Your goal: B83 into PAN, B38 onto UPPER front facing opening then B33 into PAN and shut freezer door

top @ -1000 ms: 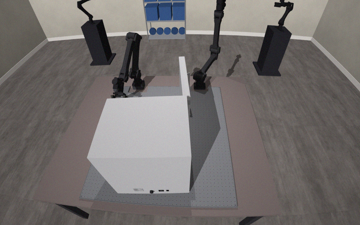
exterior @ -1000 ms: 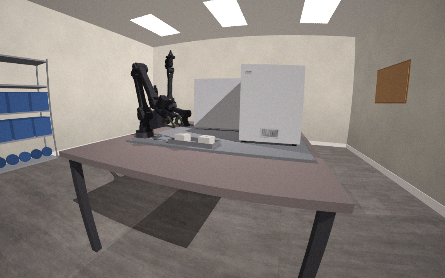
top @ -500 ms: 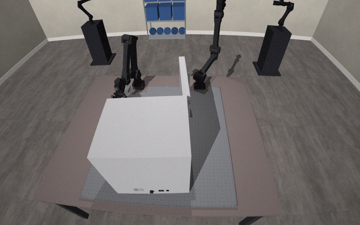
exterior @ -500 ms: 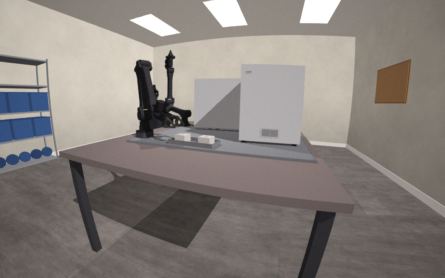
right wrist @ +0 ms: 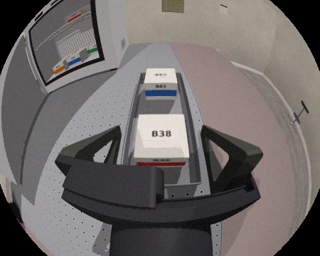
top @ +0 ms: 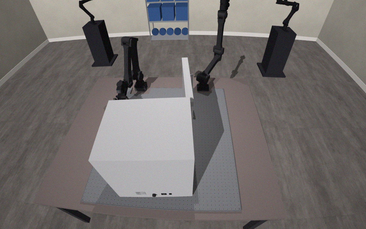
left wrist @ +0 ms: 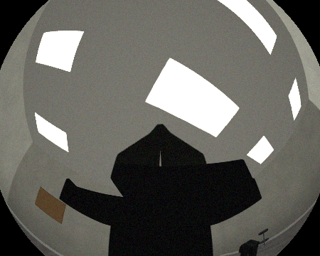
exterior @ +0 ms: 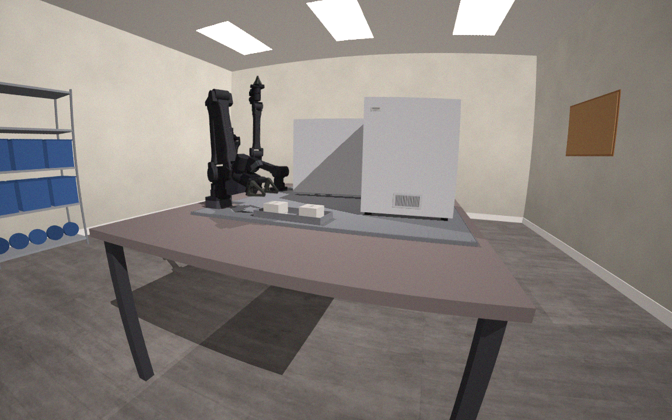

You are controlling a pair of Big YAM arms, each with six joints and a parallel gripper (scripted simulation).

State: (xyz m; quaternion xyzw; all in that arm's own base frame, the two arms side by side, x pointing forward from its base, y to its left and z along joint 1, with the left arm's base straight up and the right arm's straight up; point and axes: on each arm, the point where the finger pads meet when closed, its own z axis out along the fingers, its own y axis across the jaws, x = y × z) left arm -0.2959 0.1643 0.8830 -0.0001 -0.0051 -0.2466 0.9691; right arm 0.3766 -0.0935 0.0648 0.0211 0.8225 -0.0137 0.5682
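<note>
White freezer point(top: 147, 128) point(exterior: 409, 156) point(right wrist: 114, 35) stands on the base plate point(top: 212, 182) point(exterior: 406, 230) point(right wrist: 78, 117) in the top view, door point(top: 187, 79) point(exterior: 328, 151) point(right wrist: 18, 96) swung wide open. Right arm's gripper is mostly hidden there. Left arm point(top: 220, 31) point(exterior: 256, 125) rises beside the door's far face.

Exterior: PAN point(exterior: 291, 218) point(right wrist: 194, 156) sits on the plate in front of the freezer, two white cryo boxes in it, both upright. Right gripper point(exterior: 263, 186) point(right wrist: 161, 126) hangs near the box at the arm end. Left gripper point(exterior: 257, 80) point(left wrist: 160, 126) points straight up, well away from the boxes.

Left wrist: jaws closed, fingertips together, nothing in them. Ceiling lights point(left wrist: 193, 97) and a corkboard point(left wrist: 50, 205) behind.

Right wrist: jaws wide open, holding nothing. B38 point(exterior: 276, 206) point(right wrist: 161, 135) is in PAN, red band toward the gripper. B83 point(exterior: 311, 210) point(right wrist: 161, 83) is at PAN's far end, blue band facing the same way. Through the freezer opening: red-banded box point(right wrist: 74, 17) up on the wire shelf point(right wrist: 62, 30); orange point(right wrist: 59, 68), blue point(right wrist: 74, 60) and green point(right wrist: 92, 49) bands below. Those labels are too small to read, so can't pick out B33.
</note>
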